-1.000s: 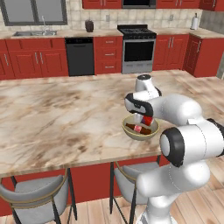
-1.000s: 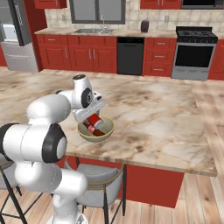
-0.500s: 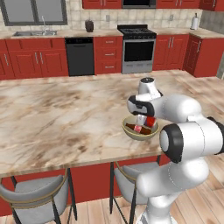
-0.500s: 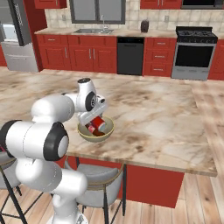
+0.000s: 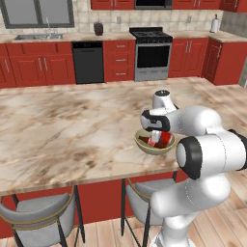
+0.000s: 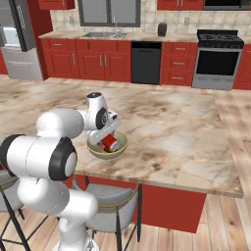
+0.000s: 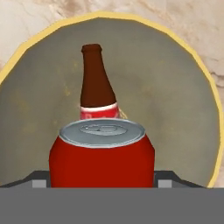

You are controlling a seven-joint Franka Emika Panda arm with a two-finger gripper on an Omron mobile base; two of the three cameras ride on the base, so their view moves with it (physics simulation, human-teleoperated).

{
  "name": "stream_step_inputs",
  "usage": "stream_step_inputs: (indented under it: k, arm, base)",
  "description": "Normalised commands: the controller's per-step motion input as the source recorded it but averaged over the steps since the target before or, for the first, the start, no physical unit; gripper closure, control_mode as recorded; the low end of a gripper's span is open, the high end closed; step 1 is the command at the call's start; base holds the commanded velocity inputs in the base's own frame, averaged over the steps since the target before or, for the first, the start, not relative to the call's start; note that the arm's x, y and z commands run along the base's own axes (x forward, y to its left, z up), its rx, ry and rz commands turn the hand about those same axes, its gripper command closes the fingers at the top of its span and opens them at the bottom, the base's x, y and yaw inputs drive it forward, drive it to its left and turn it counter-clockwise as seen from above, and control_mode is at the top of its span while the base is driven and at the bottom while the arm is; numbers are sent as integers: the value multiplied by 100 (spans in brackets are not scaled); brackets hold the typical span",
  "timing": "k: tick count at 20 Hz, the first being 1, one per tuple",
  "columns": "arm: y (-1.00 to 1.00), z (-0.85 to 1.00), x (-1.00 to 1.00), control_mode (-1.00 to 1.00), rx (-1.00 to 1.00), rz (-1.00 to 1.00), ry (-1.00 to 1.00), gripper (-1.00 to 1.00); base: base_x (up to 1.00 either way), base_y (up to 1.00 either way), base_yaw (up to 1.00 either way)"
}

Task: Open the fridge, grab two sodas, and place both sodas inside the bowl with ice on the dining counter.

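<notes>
Red cabinets line the back wall of your kitchen, with a black dishwasher and a steel range set among them, and a sink under the window. Your fridge stands at the far left of the right base view; its doors cannot be judged from here. Nearer, the marbled counter carries the bowl close to its front edge, above two grey stools. Your gripper hangs directly over that bowl, wrist angled down into it. In the hand view a red can sits between the fingers, silver top toward the camera; the jaws stand wide on either side of it, and you cannot tell from these views whether they press the can or merely flank it. Behind the can, a brown bottle with a red label lies inside the bowl, neck pointing away. Both base views show red within the bowl beneath the hand.
</notes>
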Motion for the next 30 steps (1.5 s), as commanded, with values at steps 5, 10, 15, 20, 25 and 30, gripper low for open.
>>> stream_step_inputs:
  k: [5,10,15,20,25,30]
  arm:
    - [11,-15,0,-100,0,2,0,100]
    - [18,-12,0,-100,0,1,0,-100]
    - [0,0,0,-100,0,3,0,-100]
    - [-5,20,-18,-100,1,3,0,-100]
    - [0,52,-29,-100,1,1,-1,-100]
    - [0,57,-21,-100,0,0,0,-100]
  base:
    - [0,0,0]
    - [0,0,0]
    - [0,0,0]
    - [0,0,0]
    - [0,0,0]
    - [0,0,0]
